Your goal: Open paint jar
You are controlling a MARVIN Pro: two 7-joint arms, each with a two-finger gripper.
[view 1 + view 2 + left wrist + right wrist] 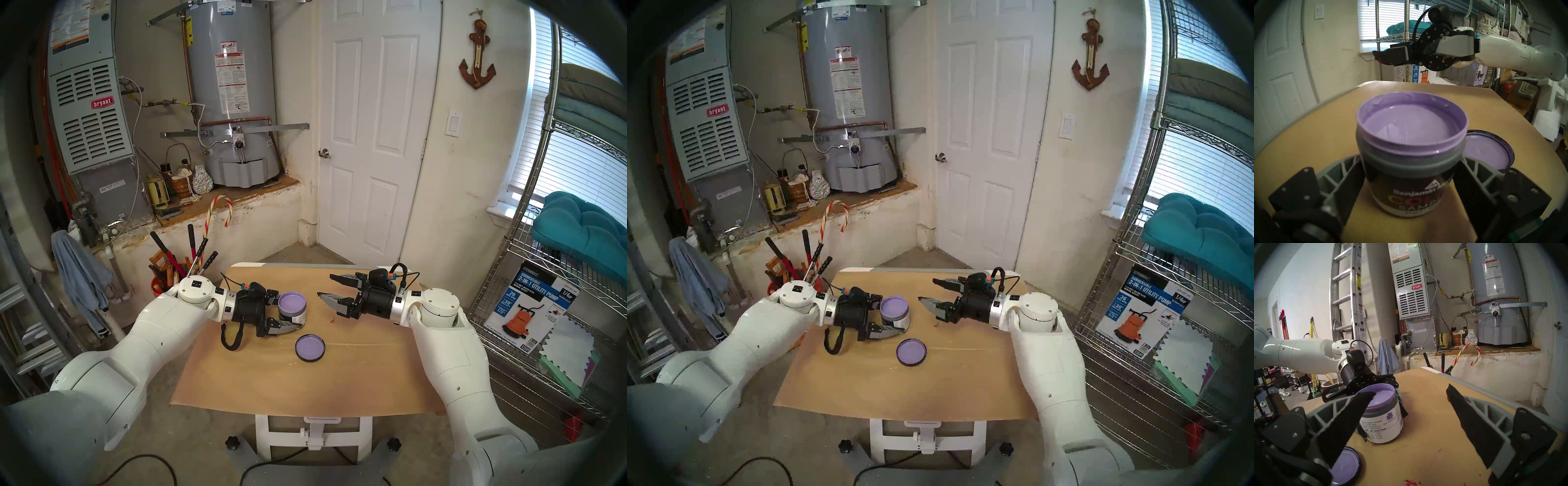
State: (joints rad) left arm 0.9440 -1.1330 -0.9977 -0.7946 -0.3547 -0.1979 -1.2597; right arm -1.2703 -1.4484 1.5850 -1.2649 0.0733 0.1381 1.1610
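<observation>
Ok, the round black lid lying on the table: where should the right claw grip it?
Grip the round black lid across its thin rim, coming from straight above. It lies flat, wet lavender inside facing up, so keep fingers off the center. The open right claw is free; the left claw holds the squat lavender-filled paint jar.

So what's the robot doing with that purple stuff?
It's opening a paint jar, and that part looks done. The left gripper has its fingers squeezed on the jar's sides, holding it upright on the paper-covered table. You can see the lavender paint inside. The lid lies on the table nearby, inside facing up. The right gripper is open, holds nothing, and hovers to one side of the jar.
</observation>
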